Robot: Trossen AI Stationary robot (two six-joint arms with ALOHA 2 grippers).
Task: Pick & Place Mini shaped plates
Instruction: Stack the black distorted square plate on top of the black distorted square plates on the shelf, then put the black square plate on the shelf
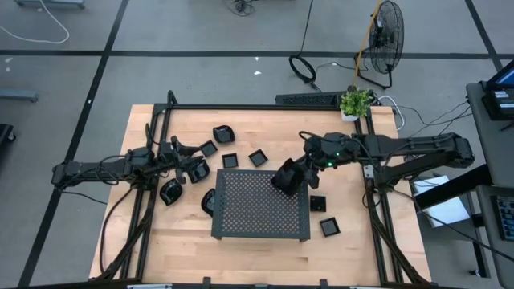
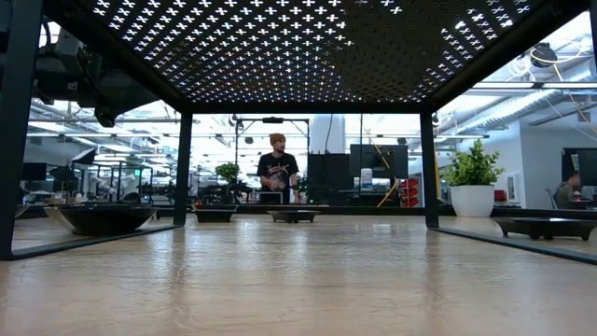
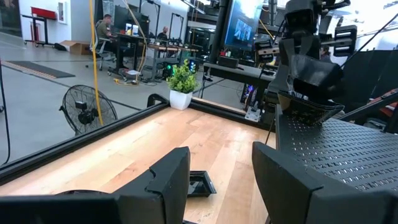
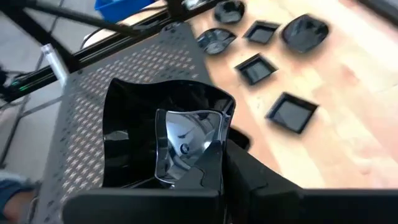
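Seen from overhead, the right claw [image 1: 296,164] grips an angular glossy black mini plate [image 1: 283,176] over the right edge of the perforated tray [image 1: 261,207], which stands near the centre of the wooden worktop [image 1: 265,249]. In the right wrist view, the same plate [image 4: 168,134] is pinched by its rim between the dark fingers [image 4: 211,163], tilted above the tray [image 4: 93,87], its shiny inner surface catching the light.

At the left of the overhead frame, the left claw [image 1: 193,172] hovers well above the worktop beside the tray's left side, jaws parted and empty. In the left wrist view, its two fingers [image 3: 168,180] stand apart with a small square plate [image 3: 198,184] lying flat on the worktop between and beyond them.

Other mini shaped plates lie scattered around the tray in the overhead frame: a rounded plate [image 1: 222,133] toward the upper centre, three square plates [image 1: 230,160] just above the tray's top edge, a round plate [image 1: 170,192] at lower left of the left claw, and two square plates [image 1: 328,227] right of the tray.

A potted plant [image 1: 355,103] stands at the worktop's upper right corner, with a floor fan [image 1: 387,34] beyond it. In the low view, a person [image 2: 277,168] stands in the room behind the worktop.
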